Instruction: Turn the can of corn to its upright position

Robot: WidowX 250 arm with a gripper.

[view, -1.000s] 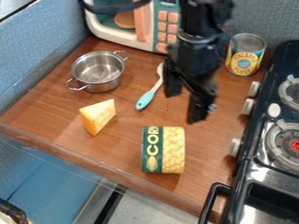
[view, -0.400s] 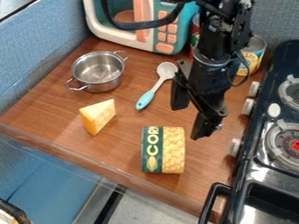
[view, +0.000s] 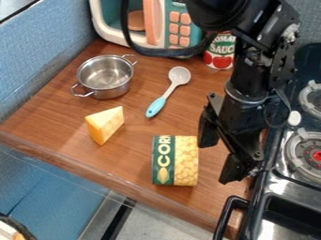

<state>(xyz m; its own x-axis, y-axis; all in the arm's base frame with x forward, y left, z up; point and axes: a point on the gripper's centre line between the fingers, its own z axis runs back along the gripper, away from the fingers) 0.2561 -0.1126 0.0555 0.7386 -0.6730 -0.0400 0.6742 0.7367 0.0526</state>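
Note:
The black gripper [view: 216,161] hangs over the right part of the wooden counter with its fingers apart and nothing between them. Its left finger is close to the upper right edge of the corn can; whether they touch I cannot tell. Lying on its side near the counter's front, the can of corn [view: 175,161] shows a green band with lettering on the left and yellow kernels on the right.
A metal pot [view: 105,77], a cheese wedge [view: 105,124] and a blue-handled spoon [view: 164,92] lie left and behind. At the back are a toy microwave [view: 153,28] and tomato can [view: 220,50]; the stove [view: 285,164] borders the right.
The gripper has moved forward and to the right, from behind the corn can to its right side. The tomato can has come into view, and the pineapple can is now hidden. The corn can has stayed put.

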